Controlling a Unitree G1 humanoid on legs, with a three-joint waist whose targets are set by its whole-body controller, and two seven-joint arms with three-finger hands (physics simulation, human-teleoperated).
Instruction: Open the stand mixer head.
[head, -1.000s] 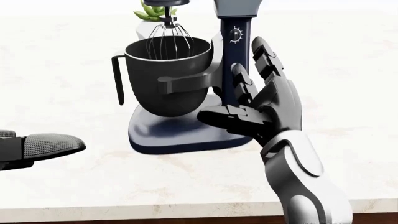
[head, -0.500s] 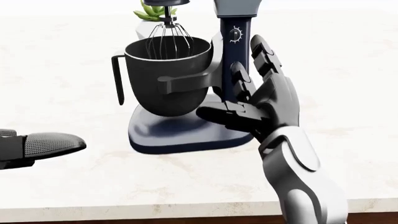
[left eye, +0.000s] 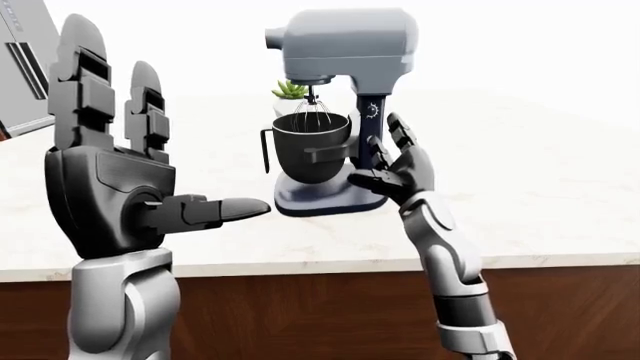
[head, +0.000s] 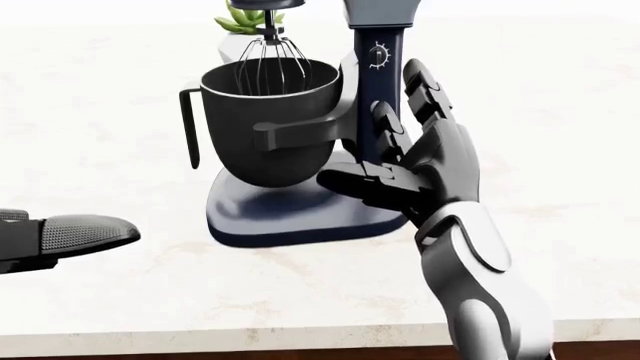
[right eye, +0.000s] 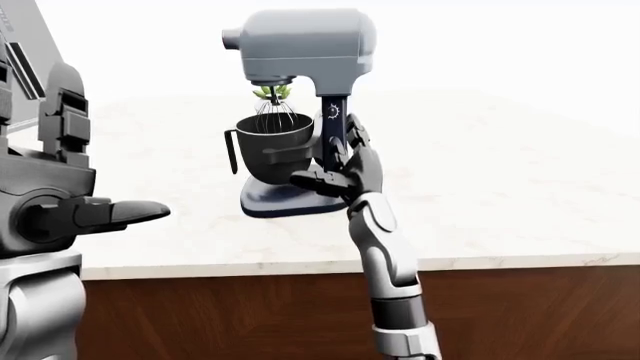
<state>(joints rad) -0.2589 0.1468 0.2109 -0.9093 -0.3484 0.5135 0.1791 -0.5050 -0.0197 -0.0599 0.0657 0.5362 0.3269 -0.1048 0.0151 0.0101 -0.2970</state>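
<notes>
The stand mixer stands on the counter with its grey head (left eye: 345, 41) level and down. Its whisk (head: 272, 60) hangs inside the dark bowl (head: 270, 124), and the dark blue column (head: 375, 90) rises from the base (head: 290, 214). My right hand (head: 380, 135) is open just right of the column, fingers spread upward and thumb pointing left across the base; it holds nothing. My left hand (left eye: 170, 127) is raised and open near the camera on the left, well short of the mixer. In the head view only its thumb (head: 70, 232) shows.
A small green plant (left eye: 291, 91) in a white pot sits behind the mixer. The pale marble counter (head: 560, 150) stretches to both sides, over a brown wooden cabinet face (left eye: 300, 315). A grey appliance (left eye: 25, 60) shows at the top left.
My right forearm has edged slightly up and to the left; the hand stays open beside the column. The mixer and my left hand have not moved.
</notes>
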